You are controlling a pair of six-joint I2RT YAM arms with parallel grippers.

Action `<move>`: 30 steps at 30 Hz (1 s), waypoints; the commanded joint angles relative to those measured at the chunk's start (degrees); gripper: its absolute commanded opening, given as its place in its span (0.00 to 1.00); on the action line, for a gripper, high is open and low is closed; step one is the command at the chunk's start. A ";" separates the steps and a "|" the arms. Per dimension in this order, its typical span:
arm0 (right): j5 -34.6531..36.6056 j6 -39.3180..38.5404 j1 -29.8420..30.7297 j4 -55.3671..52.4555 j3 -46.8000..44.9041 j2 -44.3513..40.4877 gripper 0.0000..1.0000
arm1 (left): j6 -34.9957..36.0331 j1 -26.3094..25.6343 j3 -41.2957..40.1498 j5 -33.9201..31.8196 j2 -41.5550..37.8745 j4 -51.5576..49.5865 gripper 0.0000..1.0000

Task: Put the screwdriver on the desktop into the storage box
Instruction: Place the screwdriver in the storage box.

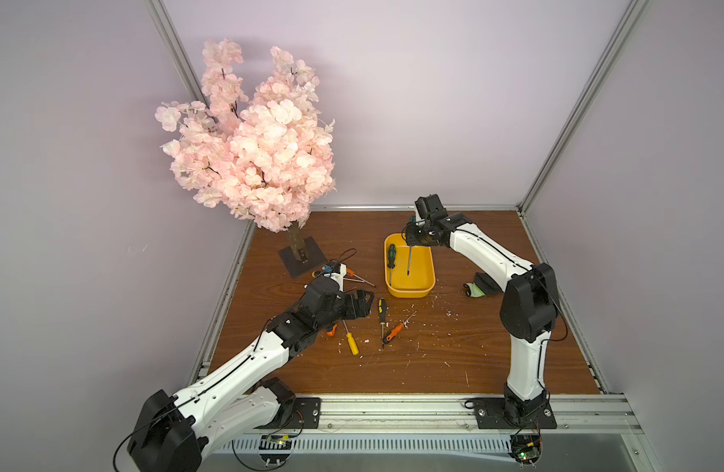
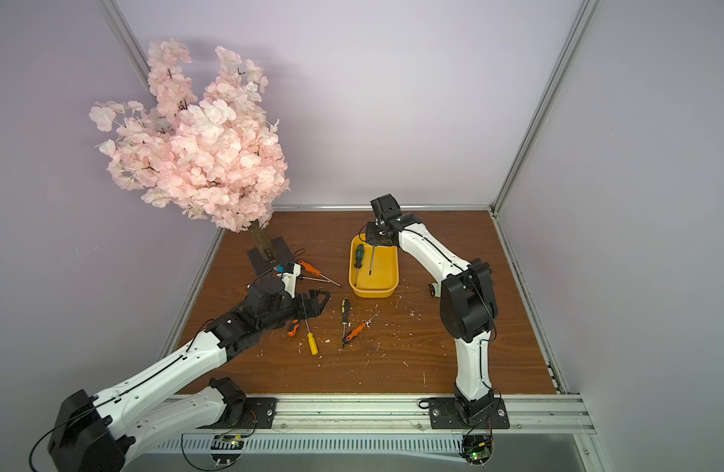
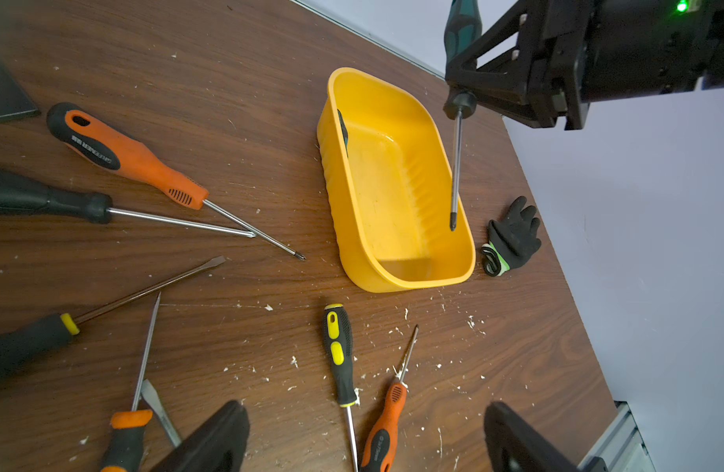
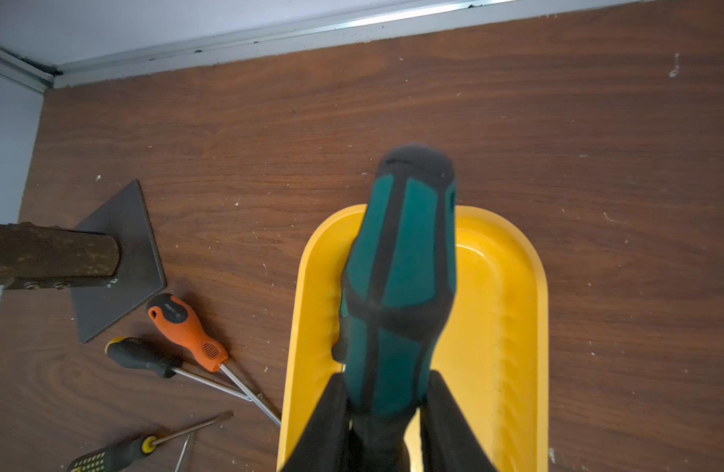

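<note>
My right gripper is shut on a green-and-black screwdriver, whose shaft hangs point-down over the far end of the yellow storage box. Another green screwdriver lies inside the box along its left wall. My left gripper stands open and empty well above the desktop, left of a black-and-yellow screwdriver and a small orange one. Several more screwdrivers lie around and partly under the left arm, among them a yellow-handled one and a big orange one.
A pink blossom tree on a dark square base stands at the back left. A black glove lies right of the box, behind the right arm. Walls with aluminium rails close the board on three sides. White flecks litter the wood.
</note>
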 commanded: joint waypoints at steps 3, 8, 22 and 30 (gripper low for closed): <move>0.44 -2.46 0.74 -1.23 5.59 4.11 0.24 | -0.42 0.79 -0.39 -0.94 -0.84 -0.95 0.93; 0.18 -2.87 1.10 -2.85 10.15 10.00 0.24 | -0.68 0.92 -0.70 -1.19 -1.17 -1.12 0.93; 0.87 -2.45 1.49 -3.01 12.07 16.06 0.24 | -1.09 1.05 -1.52 -1.81 -2.16 -1.61 0.93; 0.81 -2.61 2.46 -3.41 10.42 15.81 0.21 | -1.26 1.05 -1.80 -1.96 -2.20 -1.17 0.93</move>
